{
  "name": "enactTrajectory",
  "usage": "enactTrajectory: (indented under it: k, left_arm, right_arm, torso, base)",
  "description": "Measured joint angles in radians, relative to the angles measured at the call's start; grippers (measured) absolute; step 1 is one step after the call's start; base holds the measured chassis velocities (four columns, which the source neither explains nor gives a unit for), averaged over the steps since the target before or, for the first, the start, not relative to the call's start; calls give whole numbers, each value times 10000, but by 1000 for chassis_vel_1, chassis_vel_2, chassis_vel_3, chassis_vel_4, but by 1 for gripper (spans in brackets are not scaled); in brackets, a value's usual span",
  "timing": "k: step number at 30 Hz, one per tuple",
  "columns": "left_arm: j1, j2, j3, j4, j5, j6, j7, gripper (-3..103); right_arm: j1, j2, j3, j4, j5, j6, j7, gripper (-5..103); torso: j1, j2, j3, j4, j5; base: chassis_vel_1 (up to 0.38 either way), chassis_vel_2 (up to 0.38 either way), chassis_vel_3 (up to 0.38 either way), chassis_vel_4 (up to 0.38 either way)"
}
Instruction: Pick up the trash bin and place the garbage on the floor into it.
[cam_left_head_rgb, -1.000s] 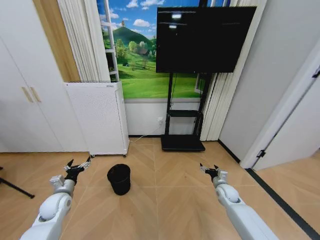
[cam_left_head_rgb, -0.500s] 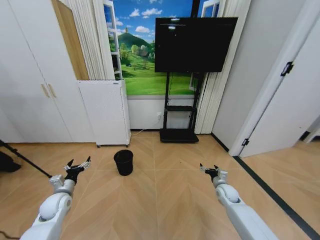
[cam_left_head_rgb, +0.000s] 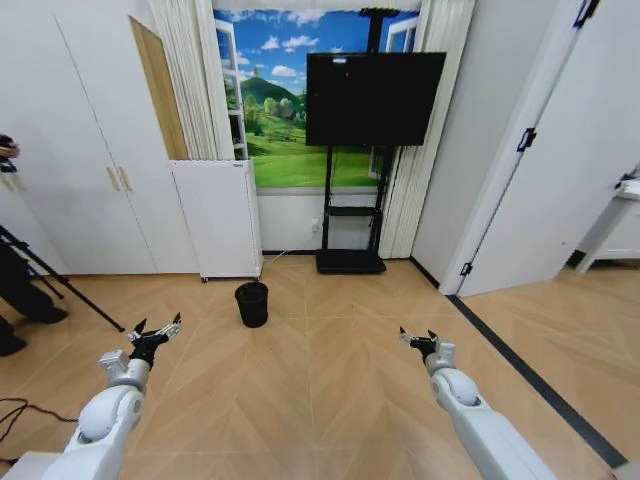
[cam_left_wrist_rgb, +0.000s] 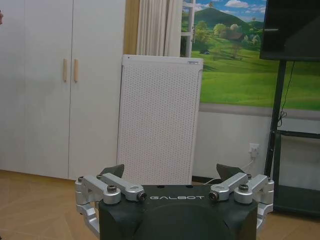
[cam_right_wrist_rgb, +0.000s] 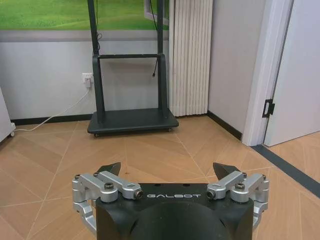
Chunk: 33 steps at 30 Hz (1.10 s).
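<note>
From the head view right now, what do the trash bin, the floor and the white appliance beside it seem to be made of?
Trash bin: dark, matte, likely mesh metal or plastic; too far off to tell.
Floor: tan wood parquet, or a laminate look-alike, in a herringbone pattern with slight sheen.
White appliance: matte white panel, finely perforated; plastic or painted metal.

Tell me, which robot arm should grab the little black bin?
Probably the left. The small black round trash bin stands on the tan wooden floor left of centre, nearer the open left claw than the open right claw. Both are far off.
</note>
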Motion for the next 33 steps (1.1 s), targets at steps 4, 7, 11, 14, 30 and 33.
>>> enactTrajectory:
  k: [4, 7, 11, 14, 30, 33]
  left_arm:
    - [0, 0, 0, 0, 0, 0, 0, 100]
    - [0, 0, 0, 0, 0, 1, 0, 100]
    - [1, 0, 0, 0, 0, 0, 0, 100]
    - [1, 0, 0, 0, 0, 1, 0, 100]
    - [2, 0, -1, 0, 1, 0, 0, 100]
    - [2, 0, -1, 0, 0, 0, 0, 100]
  right_arm:
    - [2, 1, 0, 0, 0, 0, 0, 100]
    - [3, 0, 0, 0, 0, 0, -1, 100]
    - [3, 0, 0, 0, 0, 0, 0, 100]
    - [3, 1, 0, 0, 0, 0, 0, 100]
    - [1, 1, 0, 0, 0, 0, 0, 100]
    - [0, 0, 0, 0, 0, 0, 0, 100]
  torso:
    - [5, -3, 2, 10, 1]
    - [5, -3, 1, 10, 0]
    - [-2, -2, -3, 5, 0]
    - [-3, -2, -3, 5, 0]
    - [-6, 1, -6, 7, -1]
    - [-4, 0, -5, 6, 0]
  base:
    - [-90, 47, 98, -61]
    - [-26, 22, 15, -23]
    - [0, 0, 0, 0]
    - [0, 0, 0, 0]
    - [46, -37, -39, 46]
    - [0, 0, 0, 0]
